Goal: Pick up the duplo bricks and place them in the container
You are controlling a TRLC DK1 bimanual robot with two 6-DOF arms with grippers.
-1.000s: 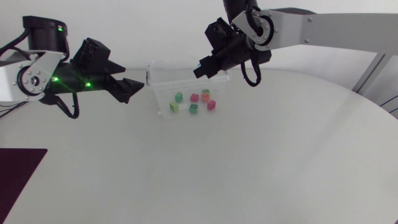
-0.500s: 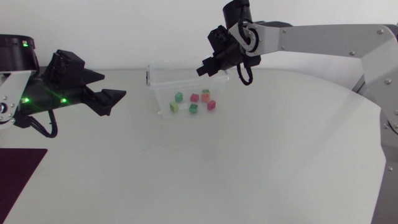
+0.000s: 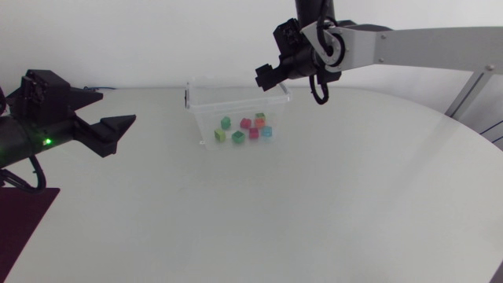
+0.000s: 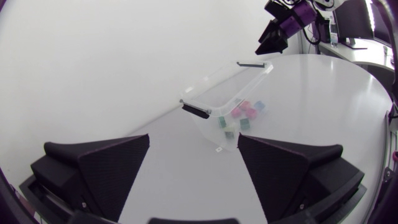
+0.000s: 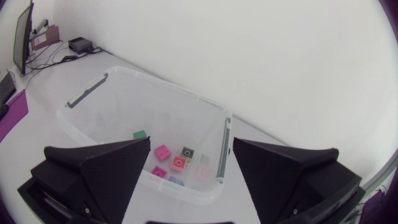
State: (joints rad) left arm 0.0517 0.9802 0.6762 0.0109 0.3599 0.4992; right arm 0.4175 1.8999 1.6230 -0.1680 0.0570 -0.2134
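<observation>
Duplo bricks [image 3: 245, 130] all lie in container [image 3: 201, 101]; right gripper [image 3: 267, 76] above rim, spread, empty; left gripper [image 3: 118, 108] spread, well apart, prob. keeping clear.

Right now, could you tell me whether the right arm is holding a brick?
No, its jaws stand open and empty above the container, with the bricks lying inside.

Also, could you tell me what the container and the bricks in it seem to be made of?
The container looks like clear, fairly glossy plastic: the table and bricks show through its walls. The bricks look like opaque hard plastic in solid pink, green and red, probably moulded; they are too small to judge their finish.
</observation>
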